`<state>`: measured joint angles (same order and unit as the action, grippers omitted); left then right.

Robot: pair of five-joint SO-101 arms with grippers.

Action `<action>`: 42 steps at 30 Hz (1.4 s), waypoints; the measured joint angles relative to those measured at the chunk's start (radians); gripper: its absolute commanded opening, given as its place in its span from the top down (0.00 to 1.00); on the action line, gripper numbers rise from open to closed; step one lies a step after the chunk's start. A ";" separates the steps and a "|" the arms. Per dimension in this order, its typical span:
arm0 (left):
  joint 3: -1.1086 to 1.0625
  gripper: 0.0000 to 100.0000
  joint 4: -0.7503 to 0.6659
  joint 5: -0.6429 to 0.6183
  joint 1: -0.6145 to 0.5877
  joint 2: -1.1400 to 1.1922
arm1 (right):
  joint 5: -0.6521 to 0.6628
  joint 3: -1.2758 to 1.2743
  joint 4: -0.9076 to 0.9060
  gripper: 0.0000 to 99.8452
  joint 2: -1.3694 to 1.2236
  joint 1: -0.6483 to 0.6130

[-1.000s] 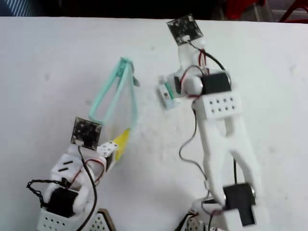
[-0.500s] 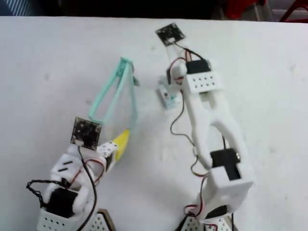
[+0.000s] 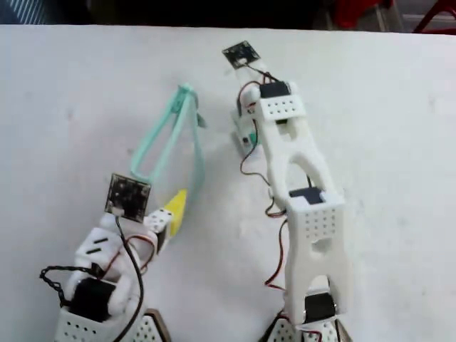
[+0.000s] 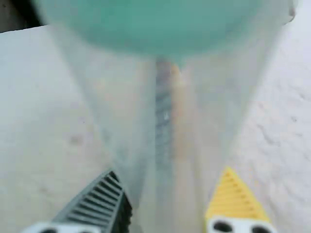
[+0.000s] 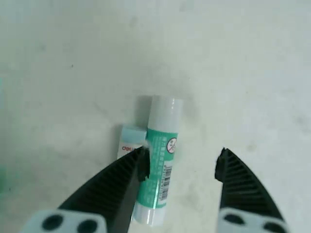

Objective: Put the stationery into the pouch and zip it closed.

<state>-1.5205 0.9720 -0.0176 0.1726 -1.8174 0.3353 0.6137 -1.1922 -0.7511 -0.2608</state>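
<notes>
The white table (image 3: pixel 399 107) lies under both arms; the right arm (image 3: pixel 306 214) stretches far out over it, and the left arm (image 3: pixel 107 271) sits folded near its base.

The clear pouch (image 3: pixel 171 142) with teal edging runs away from the left gripper (image 4: pixel 170 174); its near end sits between the grey and yellow fingers, which grip it from both sides.

The right gripper (image 5: pixel 183 155) hangs over the table with its jaws spread wide; the glue stick (image 5: pixel 158 165) lies flat below it, with one dark fingertip over the stick's edge and the other well clear on bare table; the stick's white cap points away from the gripper.

A small pale block (image 5: pixel 130 141) lies just beside the stick, touching it on the side outside the jaws.
</notes>
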 measured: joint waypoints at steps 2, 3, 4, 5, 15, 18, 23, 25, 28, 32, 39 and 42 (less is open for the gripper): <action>0.000 0.80 0.000 0.000 0.000 0.000 | 0.000 0.068 -0.031 0.78 -0.063 0.000; 0.000 0.80 0.000 0.000 0.000 0.000 | 0.000 0.100 -0.046 0.78 -0.089 0.000; 0.000 0.80 0.000 0.000 0.000 0.000 | 0.000 0.133 -0.060 0.78 -0.115 0.002; 0.000 0.80 0.000 0.000 0.000 0.000 | 0.000 0.166 -0.072 0.78 -0.137 0.002; 0.000 0.80 0.000 0.000 0.000 0.000 | 0.000 0.393 -0.132 0.78 -0.316 0.002; 0.000 0.80 0.000 0.000 0.000 0.000 | 0.000 0.420 -0.138 0.78 -0.338 0.002; 0.000 0.80 0.000 0.000 0.000 0.000 | 0.000 0.453 -0.172 0.80 -0.350 0.002; -0.003 0.80 0.000 0.000 0.000 -0.003 | 0.000 0.454 -0.176 0.85 -0.350 0.002; -0.008 0.80 0.000 0.000 0.000 -0.008 | 0.000 0.454 -0.176 0.94 -0.350 0.002; -0.008 0.80 0.000 0.000 0.000 -0.008 | 0.000 0.454 -0.172 0.98 -0.350 0.005; -0.008 0.80 0.000 0.000 0.000 -0.008 | 0.000 0.456 -0.176 0.98 -0.350 0.015; -0.008 0.80 0.000 0.000 0.000 -0.008 | 0.000 0.456 -0.176 0.98 -0.350 0.025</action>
<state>-1.5282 0.9720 -0.0176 0.1726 -1.8251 0.3353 1.0694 -1.3686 -1.1009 -0.2363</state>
